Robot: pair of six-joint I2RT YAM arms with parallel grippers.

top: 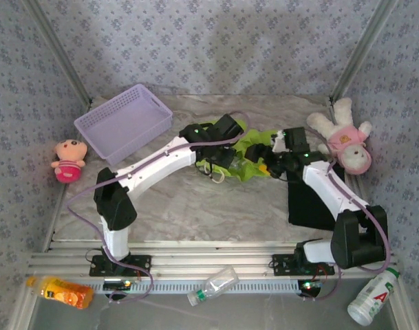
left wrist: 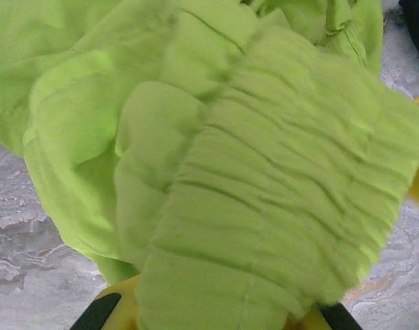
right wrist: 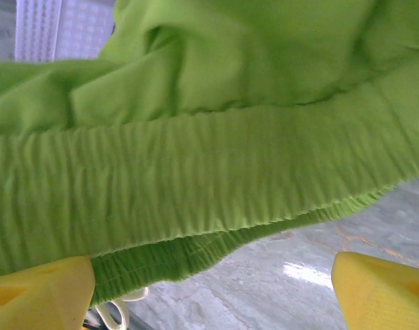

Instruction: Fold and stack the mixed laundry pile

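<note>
A crumpled lime-green garment (top: 247, 152) with a gathered elastic band lies at the middle back of the marble table, between my two grippers. My left gripper (top: 221, 163) is shut on it. In the left wrist view the band (left wrist: 264, 206) bunches up over the yellow fingers (left wrist: 120, 306). My right gripper (top: 267, 163) stands open at the cloth's right side. In the right wrist view its yellow fingertips (right wrist: 37, 292) are wide apart with bare table between them, and the green hem (right wrist: 195, 254) hangs just above. A black garment (top: 309, 203) lies spread under my right arm.
A lavender basket (top: 123, 124) stands at the back left. A pink doll (top: 68, 159) sits at the left edge and a white-and-pink plush (top: 343, 141) at the back right. Three bottles (top: 212, 285) lie below the table's near rail.
</note>
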